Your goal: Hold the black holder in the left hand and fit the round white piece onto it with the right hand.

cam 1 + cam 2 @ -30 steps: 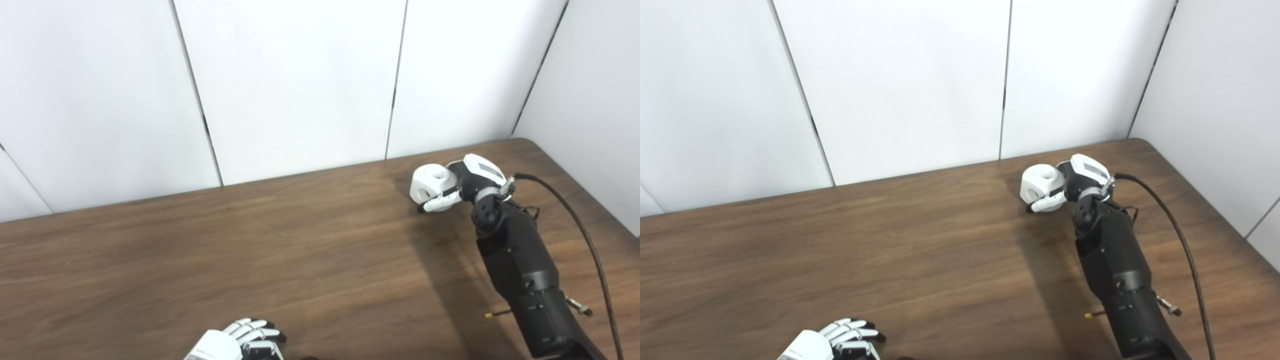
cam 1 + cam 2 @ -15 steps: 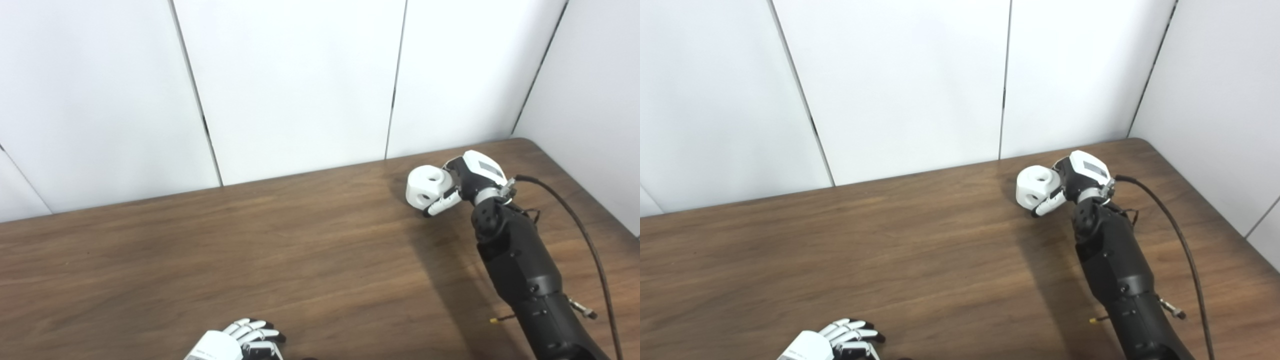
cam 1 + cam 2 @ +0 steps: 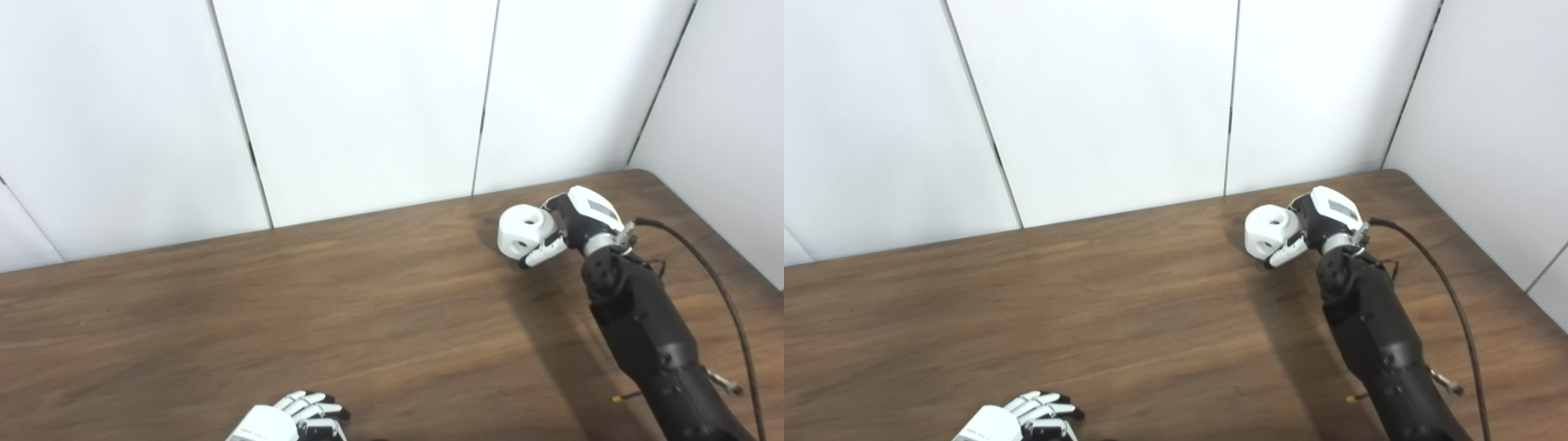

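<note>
right hand (image 3: 572,223): fingers (image 3: 542,252) pinching the round white piece (image 3: 520,229), held near the worktop's (image 3: 367,306) far right corner | left hand (image 3: 288,422): low at the near edge, fingers curled, cannot tell if closed on anything | black holder: hidden

Round white piece (image 3: 519,230) — far right on table (image 3: 367,306)
</note>
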### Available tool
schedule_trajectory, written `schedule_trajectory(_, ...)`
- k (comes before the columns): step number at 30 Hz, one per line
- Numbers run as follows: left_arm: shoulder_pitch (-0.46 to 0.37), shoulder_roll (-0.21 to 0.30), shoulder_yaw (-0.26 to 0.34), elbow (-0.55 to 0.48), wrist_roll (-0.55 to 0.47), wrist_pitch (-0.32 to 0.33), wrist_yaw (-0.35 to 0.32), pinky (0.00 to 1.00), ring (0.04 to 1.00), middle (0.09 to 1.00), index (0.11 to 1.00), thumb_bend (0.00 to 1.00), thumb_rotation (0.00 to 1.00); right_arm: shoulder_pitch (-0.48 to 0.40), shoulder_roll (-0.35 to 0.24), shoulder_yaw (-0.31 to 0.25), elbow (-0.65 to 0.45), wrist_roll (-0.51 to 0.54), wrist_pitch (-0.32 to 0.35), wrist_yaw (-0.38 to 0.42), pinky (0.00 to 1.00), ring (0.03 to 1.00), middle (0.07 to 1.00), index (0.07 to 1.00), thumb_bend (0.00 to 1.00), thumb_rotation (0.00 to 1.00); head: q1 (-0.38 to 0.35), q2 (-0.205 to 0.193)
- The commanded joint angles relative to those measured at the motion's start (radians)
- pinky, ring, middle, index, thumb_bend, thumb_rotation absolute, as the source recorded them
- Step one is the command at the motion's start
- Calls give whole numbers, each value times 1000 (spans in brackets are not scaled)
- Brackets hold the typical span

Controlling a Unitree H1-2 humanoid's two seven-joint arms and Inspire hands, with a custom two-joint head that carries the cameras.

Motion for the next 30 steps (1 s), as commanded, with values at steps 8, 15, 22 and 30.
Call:
schedule_trajectory(8,55,20,-35,8,79,73,-139,871,844,774,486,518,46,135,-40,18,-340,29,-6,101,971,930,841,484,523,144,149,70)
schedule_trajectory(15,41,6,-55,-18,118,107,-187,858,843,783,488,519,51,255,7,43,-559,23,-6,182,987,927,842,483,524,146,229,115)
schedule_trajectory(22,21,-20,-66,-29,129,130,-216,861,845,788,489,519,54,318,70,76,-702,-6,-7,245,974,921,831,482,526,146,342,157)
schedule_trajectory(30,-18,-75,-83,-50,164,177,-292,860,848,791,490,518,52,353,151,116,-799,-16,-9,306,1000,963,833,483,525,140,461,208)
